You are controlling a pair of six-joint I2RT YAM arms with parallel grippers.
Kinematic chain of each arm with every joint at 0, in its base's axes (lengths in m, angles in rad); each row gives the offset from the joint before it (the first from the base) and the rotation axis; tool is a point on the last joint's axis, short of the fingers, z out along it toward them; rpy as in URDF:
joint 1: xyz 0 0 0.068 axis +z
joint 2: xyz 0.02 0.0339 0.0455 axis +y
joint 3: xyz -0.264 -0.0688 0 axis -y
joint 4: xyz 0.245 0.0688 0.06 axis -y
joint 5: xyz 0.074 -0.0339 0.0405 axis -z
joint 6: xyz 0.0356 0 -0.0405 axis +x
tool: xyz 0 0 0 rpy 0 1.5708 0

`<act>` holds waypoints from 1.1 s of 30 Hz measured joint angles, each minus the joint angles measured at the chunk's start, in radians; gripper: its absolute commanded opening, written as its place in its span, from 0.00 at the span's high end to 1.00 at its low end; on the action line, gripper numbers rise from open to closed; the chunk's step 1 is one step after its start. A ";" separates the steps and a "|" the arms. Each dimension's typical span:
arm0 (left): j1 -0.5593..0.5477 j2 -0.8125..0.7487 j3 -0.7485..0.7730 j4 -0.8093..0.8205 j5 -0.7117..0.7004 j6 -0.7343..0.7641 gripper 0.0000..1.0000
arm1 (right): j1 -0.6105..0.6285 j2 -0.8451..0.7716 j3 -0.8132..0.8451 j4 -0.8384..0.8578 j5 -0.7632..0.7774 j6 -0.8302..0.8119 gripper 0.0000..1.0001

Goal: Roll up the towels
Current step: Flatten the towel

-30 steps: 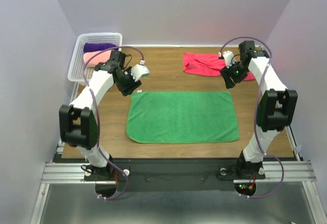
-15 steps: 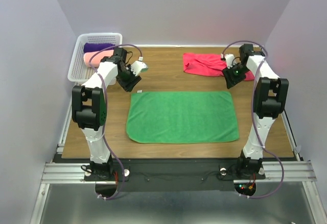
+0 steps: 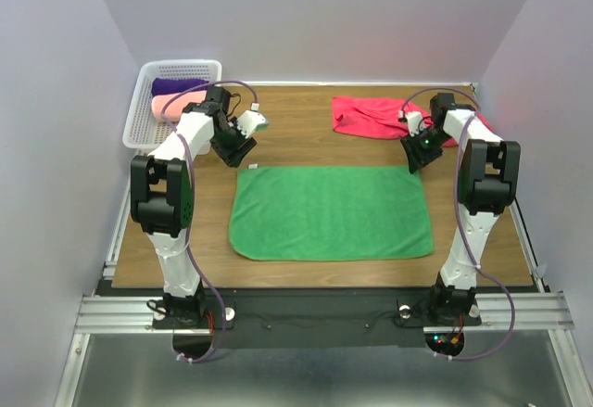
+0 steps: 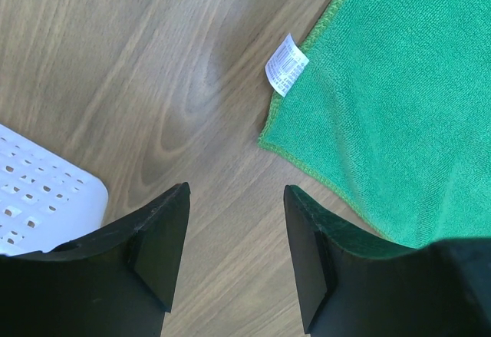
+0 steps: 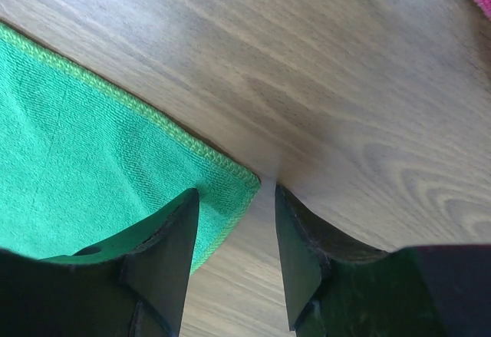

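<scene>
Spread flat across the tabletop (image 3: 306,138), the green towel (image 3: 331,212) looks laid out for rolling from its far edge. The crimson towel (image 3: 371,115) waits crumpled behind it. Both arms bend down over the far corners. The left hand (image 4: 235,203) gapes empty beside the tagged corner; the right hand (image 5: 236,199), narrower, straddles the other, empty.

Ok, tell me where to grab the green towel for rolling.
I'd take the green towel by its two far corners, coming straight down from above. It lies flat and spread, so only its edges can be pinched. The left gripper and right gripper hang open near those corners.
</scene>
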 measured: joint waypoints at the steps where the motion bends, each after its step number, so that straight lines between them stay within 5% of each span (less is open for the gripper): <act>1: 0.000 0.000 0.000 -0.001 0.000 0.000 0.37 | 0.000 0.000 0.000 0.002 -0.003 0.005 0.50; 16: 0.006 0.007 0.008 -0.007 -0.002 -0.001 0.36 | -0.001 0.003 0.000 0.031 -0.045 0.063 0.66; 28: 0.005 0.037 0.007 0.005 0.027 -0.005 0.35 | -0.001 -0.026 -0.061 0.091 -0.035 0.026 0.98; 33: -0.006 0.071 -0.005 0.021 0.033 -0.003 0.35 | -0.001 -0.026 -0.061 0.090 -0.037 0.025 0.99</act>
